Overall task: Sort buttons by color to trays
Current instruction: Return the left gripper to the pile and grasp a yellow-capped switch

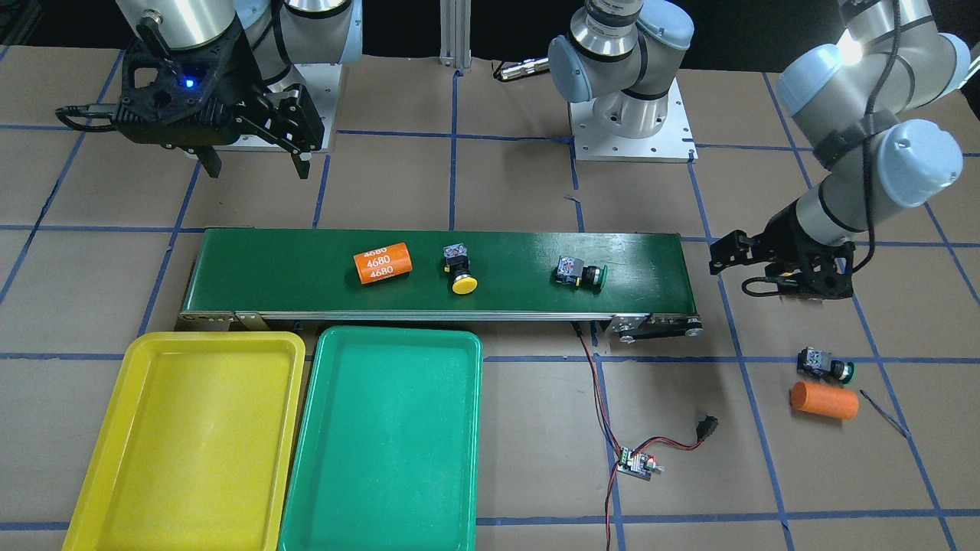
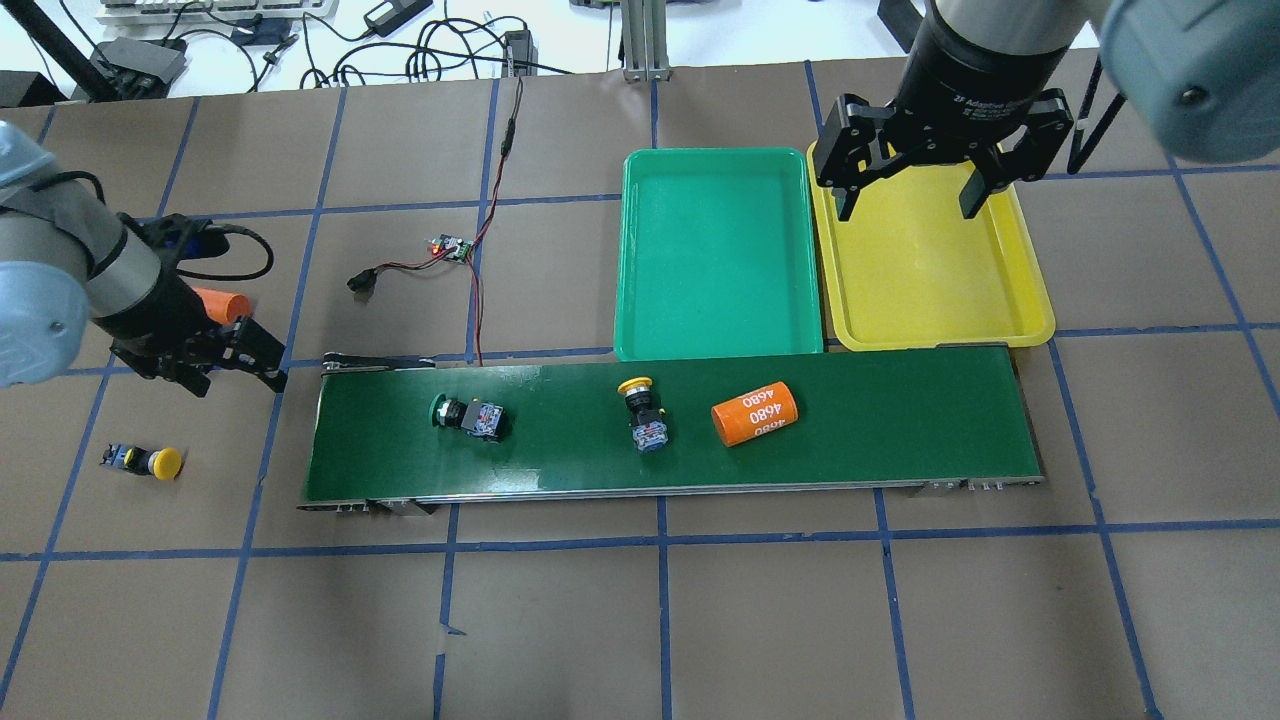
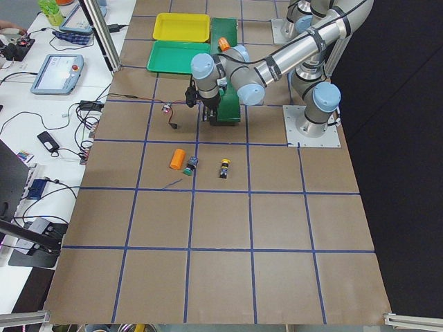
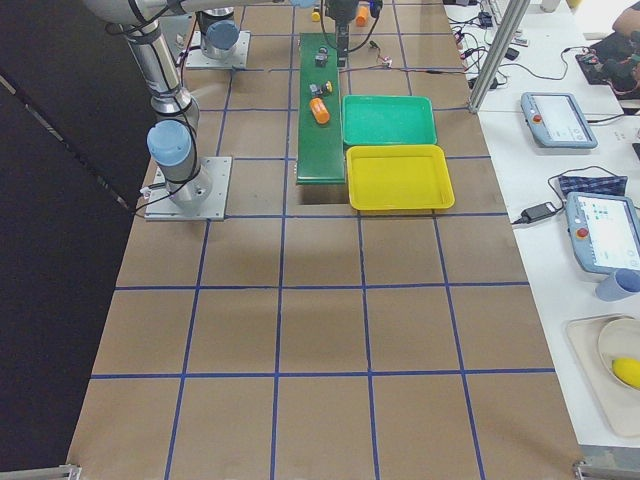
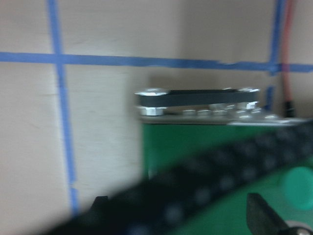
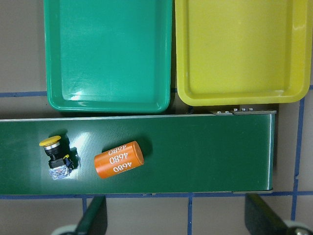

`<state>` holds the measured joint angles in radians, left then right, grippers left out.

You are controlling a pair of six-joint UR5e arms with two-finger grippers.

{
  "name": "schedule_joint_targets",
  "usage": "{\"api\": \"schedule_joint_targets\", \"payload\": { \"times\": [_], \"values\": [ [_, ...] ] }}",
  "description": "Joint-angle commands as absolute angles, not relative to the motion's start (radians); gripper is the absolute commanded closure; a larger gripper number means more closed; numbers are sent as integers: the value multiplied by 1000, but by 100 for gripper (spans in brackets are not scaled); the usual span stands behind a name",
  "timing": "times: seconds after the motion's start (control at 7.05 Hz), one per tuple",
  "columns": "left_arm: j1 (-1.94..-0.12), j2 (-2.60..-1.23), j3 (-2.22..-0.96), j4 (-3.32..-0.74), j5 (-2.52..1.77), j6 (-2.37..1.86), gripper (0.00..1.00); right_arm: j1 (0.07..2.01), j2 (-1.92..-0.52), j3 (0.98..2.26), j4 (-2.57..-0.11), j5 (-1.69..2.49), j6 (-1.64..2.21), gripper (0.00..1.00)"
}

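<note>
Wide open and empty are my right gripper (image 2: 908,205) and left gripper (image 2: 235,378). Nothing is sorted yet: the yellow tray (image 2: 1040,322) and green tray (image 2: 720,352) hold no buttons (image 2: 640,405); two lie on the conveyor belt (image 2: 900,430), two on the table (image 2: 600,620).

Arms (image 1: 873,145): silver-grey tubes, round joints with pale blue caps.
Bases (image 1: 666,141): square silver plates, screws along the edges.
Right hand (image 2: 908,198): black, white lettering on its collar, small blue light.
Left hand (image 2: 245,357): black, black cable looped at the wrist.
</note>
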<state>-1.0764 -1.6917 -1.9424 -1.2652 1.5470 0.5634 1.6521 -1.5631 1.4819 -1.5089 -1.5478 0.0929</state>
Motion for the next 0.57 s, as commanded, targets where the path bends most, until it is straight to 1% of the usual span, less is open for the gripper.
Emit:
{"api": "schedule_joint_targets", "payload": {
  "times": [0.0,0.28,0.43],
  "values": [
    [-910,-1733,-1957,-1197,1609,821,0,1652,-1563,1482,-1509,-1548,94,0],
    [-838,-1793,-1968,-1094,1615,987,0,1652,-1563,1482,-1509,-1548,94,0],
    [-804,-1822,-1970,-1086,1612,1018,0,1652,-1563,1482,-1508,-1548,94,0]
  ]
}}
